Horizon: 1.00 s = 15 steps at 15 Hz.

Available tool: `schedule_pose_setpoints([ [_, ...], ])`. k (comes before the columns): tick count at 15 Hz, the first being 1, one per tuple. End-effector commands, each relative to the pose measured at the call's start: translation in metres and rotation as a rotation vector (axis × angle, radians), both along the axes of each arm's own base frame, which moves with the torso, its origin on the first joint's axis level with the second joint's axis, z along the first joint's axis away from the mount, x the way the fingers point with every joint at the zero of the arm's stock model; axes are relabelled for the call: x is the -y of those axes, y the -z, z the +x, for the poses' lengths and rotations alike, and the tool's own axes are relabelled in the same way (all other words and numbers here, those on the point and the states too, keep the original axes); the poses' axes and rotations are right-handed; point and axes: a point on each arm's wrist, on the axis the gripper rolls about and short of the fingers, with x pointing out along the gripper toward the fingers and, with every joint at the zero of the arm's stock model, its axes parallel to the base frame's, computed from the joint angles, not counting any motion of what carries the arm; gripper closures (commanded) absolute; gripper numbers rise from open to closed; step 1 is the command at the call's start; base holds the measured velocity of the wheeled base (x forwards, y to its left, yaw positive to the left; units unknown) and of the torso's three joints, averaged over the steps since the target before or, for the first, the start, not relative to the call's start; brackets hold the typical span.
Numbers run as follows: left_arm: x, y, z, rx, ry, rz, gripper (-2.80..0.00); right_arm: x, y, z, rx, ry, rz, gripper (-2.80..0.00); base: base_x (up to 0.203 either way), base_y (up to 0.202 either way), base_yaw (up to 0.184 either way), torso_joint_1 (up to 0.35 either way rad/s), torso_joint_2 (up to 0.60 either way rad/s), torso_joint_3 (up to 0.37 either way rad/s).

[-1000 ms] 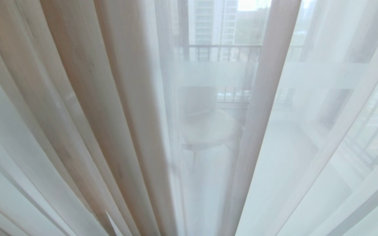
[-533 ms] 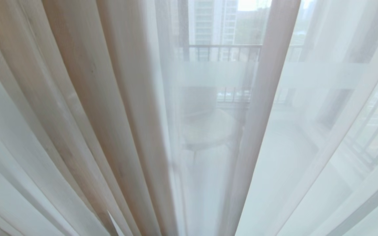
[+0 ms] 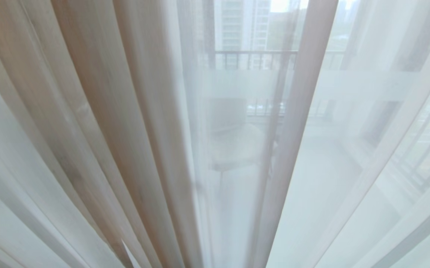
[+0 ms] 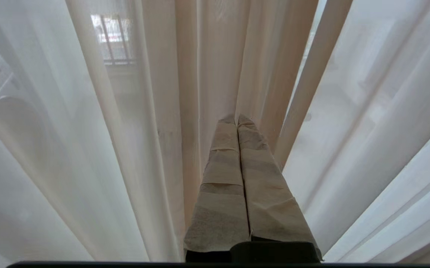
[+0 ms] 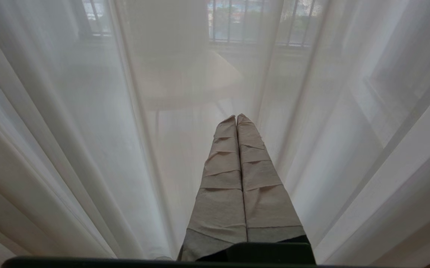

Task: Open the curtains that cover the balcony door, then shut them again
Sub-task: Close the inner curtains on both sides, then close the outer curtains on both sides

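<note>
our left gripper (image 4: 236, 120) has its jaws pressed tight together, and the tips poke into a fold of the thick cream curtains (image 4: 215, 63) in the middle of the left wrist view. it may have a thin pinch of cloth, but we cannot be sure from here. our right gripper (image 5: 236, 118) has its jaws shut on nothing, near the thin white sheer (image 5: 88, 123) low in its view.

what could go wrong: if the pinch is too small, the cloth could slip out when we pull, and the curtains would not slide. a hard tug could also strain the cloth.

the thick curtains are soft woven cloth in long round folds, filling the left half of the head view. the sheer is thin and see-through. behind it the balcony door (image 3: 208, 33) shows as a dark frame at the upper middle, fully covered. our jaws are wrapped in wrinkly tan tape.
</note>
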Motion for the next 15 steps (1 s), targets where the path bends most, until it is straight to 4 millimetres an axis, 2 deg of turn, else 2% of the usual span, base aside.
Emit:
schedule_pose_setpoints([
  [1, 0.0, 0.019, -0.002, -0.033, -0.052, 0.019, 0.0, 0.0, 0.0, 0.0, 0.0, 0.0, -0.001, 0.0, 0.0, 0.0, 0.0, 0.0, 0.0, 0.0],
  [4, 0.004, 0.05, -0.009, -0.081, -0.01, 0.025, 0.0, 0.0, 0.0, 0.0, -0.001, 0.0, -0.001, 0.0, 0.0, 0.0, 0.0, 0.0, 0.0, 0.0],
  [7, 0.005, 0.093, -0.026, -0.08, -0.02, 0.022, 0.0, 0.0, 0.0, 0.0, -0.001, 0.0, -0.001, 0.0, 0.0, 0.0, 0.0, 0.0, 0.0, 0.0],
  [12, 0.008, 0.144, -0.013, -0.173, -0.014, 0.055, 0.0, 0.0, 0.0, 0.0, 0.001, 0.0, -0.001, 0.0, 0.0, 0.0, 0.0, 0.0, 0.0, 0.0],
  [15, 0.008, 0.169, -0.011, -0.095, -0.136, 0.04, 0.0, 0.0, 0.0, 0.0, 0.0, 0.0, 0.001, 0.0, 0.0, 0.0, 0.0, 0.0, 0.0, 0.0],
])
